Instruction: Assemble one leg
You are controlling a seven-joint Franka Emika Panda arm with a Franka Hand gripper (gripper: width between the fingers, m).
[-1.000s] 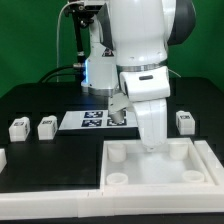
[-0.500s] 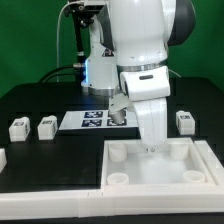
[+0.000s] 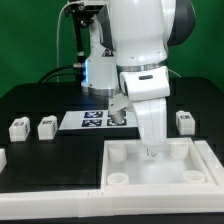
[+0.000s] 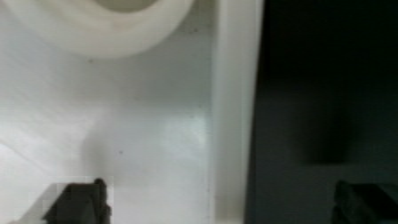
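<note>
Gripper [image 3: 150, 152] low over white panel [image 3: 130, 168], lower centre of frame. Jaws released, spread wide, straddling panel rim in wrist view. Leg [image 3: 184, 121] on black counter [image 3: 30, 100], centre right, well apart from gripper, black-and-white tag on face. Second leg [image 3: 46, 126] and third leg [image 3: 18, 127] centre left.

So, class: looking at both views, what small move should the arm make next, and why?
Probably lift the open jaws clear of the panel's rim. The wrist view shows them open and empty, one side over the panel, the other over the black table, straddling that rim. A leg lies untouched nearby.
</note>
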